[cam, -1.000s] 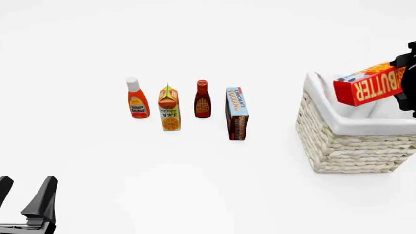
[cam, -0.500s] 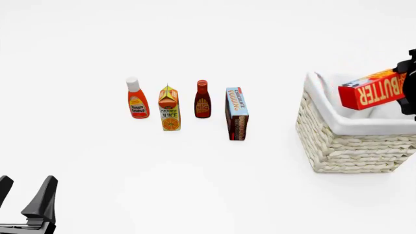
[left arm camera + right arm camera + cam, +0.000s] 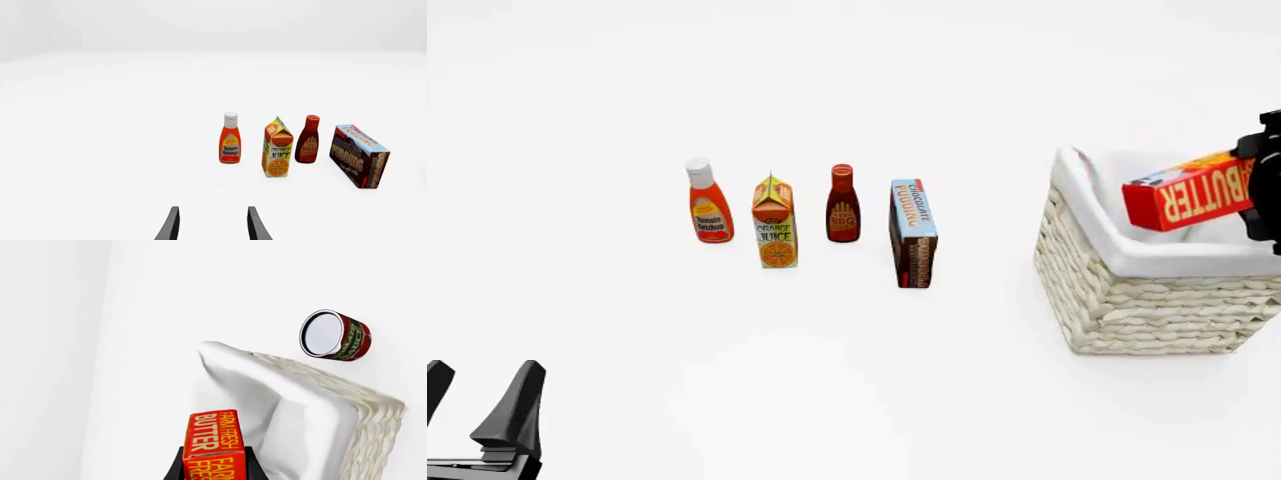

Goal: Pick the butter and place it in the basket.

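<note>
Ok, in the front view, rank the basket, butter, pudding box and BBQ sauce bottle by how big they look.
1. Basket, by far the largest, though cut off at the frame edge.
2. and 3. Butter and pudding box look alike; the butter is partly hidden by the right gripper, so I won't rank them.
4. BBQ sauce bottle.

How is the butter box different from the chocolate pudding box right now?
The butter is red-orange with yellow lettering; the pudding box is blue and dark brown. The butter is held in the air, tilted, over the basket by the right gripper, while the pudding box stands on the table beside the bottles, with no gripper touching it. The butter's long side runs roughly sideways; the pudding box stands on a narrow edge. Both are rectangular printed cartons.
</note>
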`<state>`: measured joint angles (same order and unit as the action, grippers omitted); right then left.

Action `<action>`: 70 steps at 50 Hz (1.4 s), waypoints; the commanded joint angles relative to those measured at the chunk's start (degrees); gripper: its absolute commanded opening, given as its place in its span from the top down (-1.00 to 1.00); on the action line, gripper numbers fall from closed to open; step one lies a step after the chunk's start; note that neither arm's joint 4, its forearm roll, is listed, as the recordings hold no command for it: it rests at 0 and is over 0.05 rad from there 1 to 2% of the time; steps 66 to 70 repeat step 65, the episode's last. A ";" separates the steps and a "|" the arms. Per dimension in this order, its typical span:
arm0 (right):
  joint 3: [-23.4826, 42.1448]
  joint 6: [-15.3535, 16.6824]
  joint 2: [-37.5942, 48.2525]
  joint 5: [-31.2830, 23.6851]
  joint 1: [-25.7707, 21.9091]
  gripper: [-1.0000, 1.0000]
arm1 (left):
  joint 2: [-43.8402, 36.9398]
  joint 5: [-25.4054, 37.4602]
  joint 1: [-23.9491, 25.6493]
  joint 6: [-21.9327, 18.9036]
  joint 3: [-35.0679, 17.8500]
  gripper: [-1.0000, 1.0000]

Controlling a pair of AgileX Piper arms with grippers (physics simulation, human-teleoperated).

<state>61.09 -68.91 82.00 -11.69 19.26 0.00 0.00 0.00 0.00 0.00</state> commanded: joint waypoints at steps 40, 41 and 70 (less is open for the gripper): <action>1.75 1.28 1.36 2.78 0.32 -1.00 | 0.00 0.00 0.00 0.00 0.00 -1.00; 1.71 1.28 1.37 2.82 0.19 -1.00 | 0.00 0.00 0.00 0.00 0.00 -1.00; 2.63 1.69 0.48 2.67 -0.43 -1.00 | 0.00 0.00 0.00 0.00 0.00 -1.00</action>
